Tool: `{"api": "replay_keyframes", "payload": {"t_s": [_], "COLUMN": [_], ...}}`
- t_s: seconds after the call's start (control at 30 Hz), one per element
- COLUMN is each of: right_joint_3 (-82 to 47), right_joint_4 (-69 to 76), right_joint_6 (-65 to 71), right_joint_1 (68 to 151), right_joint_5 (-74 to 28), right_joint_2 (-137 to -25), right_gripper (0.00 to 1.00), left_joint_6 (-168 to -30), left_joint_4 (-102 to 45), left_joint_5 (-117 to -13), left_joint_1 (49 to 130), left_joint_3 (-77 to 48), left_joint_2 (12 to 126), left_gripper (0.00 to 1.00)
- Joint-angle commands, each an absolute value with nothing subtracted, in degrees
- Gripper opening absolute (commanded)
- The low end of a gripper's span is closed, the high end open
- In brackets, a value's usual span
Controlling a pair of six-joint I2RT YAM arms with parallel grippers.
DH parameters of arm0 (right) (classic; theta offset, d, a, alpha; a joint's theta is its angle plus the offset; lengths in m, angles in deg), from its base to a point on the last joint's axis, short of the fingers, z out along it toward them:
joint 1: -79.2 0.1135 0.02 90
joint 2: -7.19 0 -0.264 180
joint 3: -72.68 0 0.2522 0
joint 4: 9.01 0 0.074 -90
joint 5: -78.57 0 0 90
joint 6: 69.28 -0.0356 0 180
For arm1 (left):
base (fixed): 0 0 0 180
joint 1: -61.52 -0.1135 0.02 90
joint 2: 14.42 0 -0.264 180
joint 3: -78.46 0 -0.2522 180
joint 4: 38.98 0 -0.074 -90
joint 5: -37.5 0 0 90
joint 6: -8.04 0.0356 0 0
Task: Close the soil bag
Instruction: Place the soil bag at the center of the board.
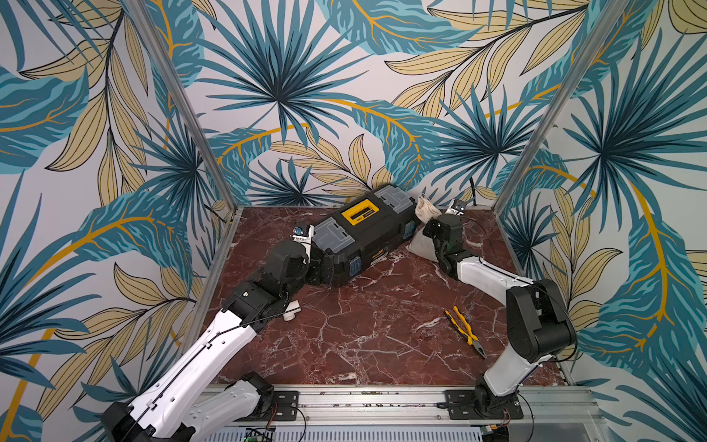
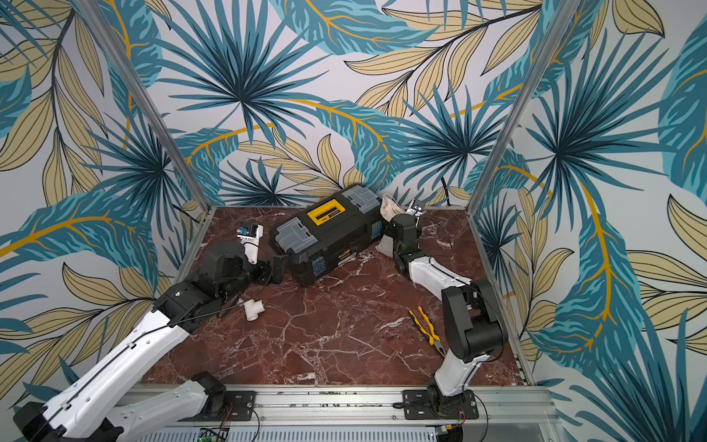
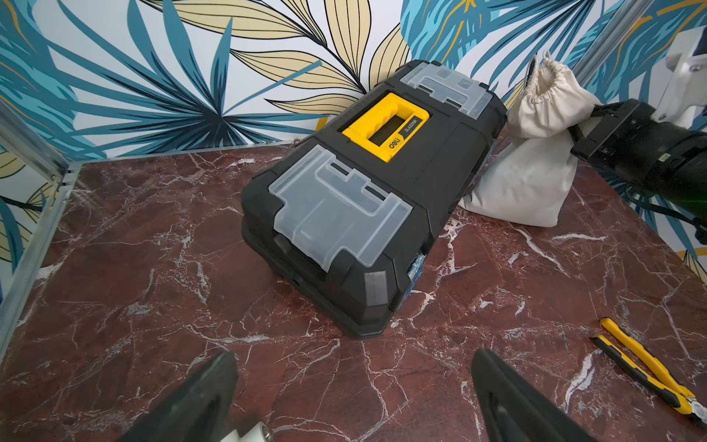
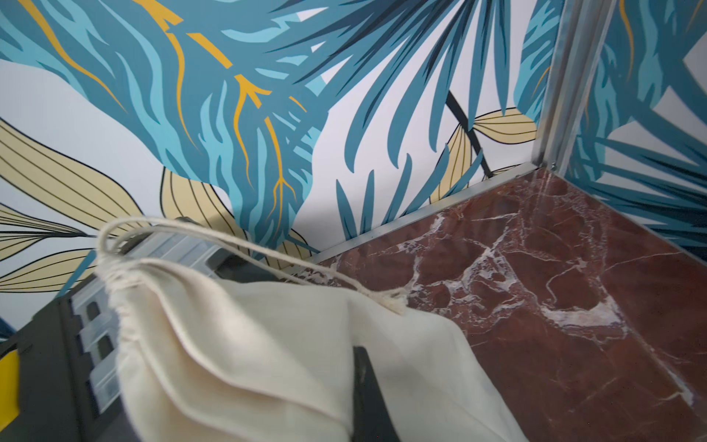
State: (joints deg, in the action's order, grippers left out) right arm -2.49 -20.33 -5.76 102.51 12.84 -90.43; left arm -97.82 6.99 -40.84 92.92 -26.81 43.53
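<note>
a: where is the soil bag [image 3: 535, 172] now?
b: at the far side of the table [image 3: 153, 268], leaning on the far end of the black toolbox [image 3: 363, 214], with its mouth [image 3: 545, 80] up.
a: and our grippers?
b: the right gripper [image 3: 581, 122] is closed, and it looks to us that it pinches a fold of cloth on the side of the bag, below the mouth. the left gripper [image 3: 355, 402] is spread wide and has nothing in it; it hangs high before the near end of the toolbox.
a: which step do we have?
b: we think we hold the bag steady, and the closing is not yet done. the mouth is gathered but seems not tight, and the cord [image 4: 267, 254] makes a loose loop beside it.
a: what does the next move ask?
b: we judge that a gripper must catch this thin cord and pull it away from the bag while the cloth is held. the cord is fine and soft, so the aim must be exact.
a: what is in the way?
b: the toolbox lies between the left gripper and the bag, so we must go over or around it. the pliers [image 3: 646, 371] and a white pipe fitting [image 2: 254, 308] lie well apart from the bag.
</note>
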Motion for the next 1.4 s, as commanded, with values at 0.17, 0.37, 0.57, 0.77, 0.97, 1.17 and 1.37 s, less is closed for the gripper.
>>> {"api": "replay_keyframes", "payload": {"t_s": [0.17, 0.37, 0.57, 0.77, 0.97, 1.17, 1.37], "right_joint_3": [4.19, 7.27, 10.04, 9.75, 8.60, 6.81, 4.05], "right_joint_4": [-20.59, -22.83, -23.73, -20.37, -17.54, -12.60, -2.33], "right_joint_6": [-13.18, -11.66, -10.30, -9.73, -6.70, -1.79, 3.91], "right_joint_1": [104.69, 104.60, 104.20, 103.74, 103.20, 103.10, 103.11], "right_joint_5": [6.76, -0.52, -5.14, -13.72, -15.06, -16.99, -20.19], "right_joint_2": [-80.89, -83.37, -84.06, -87.88, -87.88, -84.46, -76.63], "right_gripper": [0.00, 0.00, 0.14, 0.42, 0.66, 0.80, 0.93], "left_joint_6": [-96.35, -96.80, -96.62, -96.49, -96.07, -96.03, -96.40], "left_joint_4": [3.18, 1.05, 0.36, 0.10, 0.13, -0.50, -1.12], "left_joint_5": [-40.49, -42.72, -43.07, -43.33, -43.12, -43.07, -42.49], "left_joint_1": [92.56, 92.58, 92.56, 92.57, 92.49, 92.48, 91.71], "left_joint_3": [-27.66, -27.10, -26.74, -27.55, -27.49, -27.79, -27.99], "left_joint_2": [45.53, 48.64, 49.66, 49.47, 49.47, 49.73, 50.38], "left_gripper": [1.00, 1.00, 1.00, 1.00, 1.00, 1.00, 1.00]}}
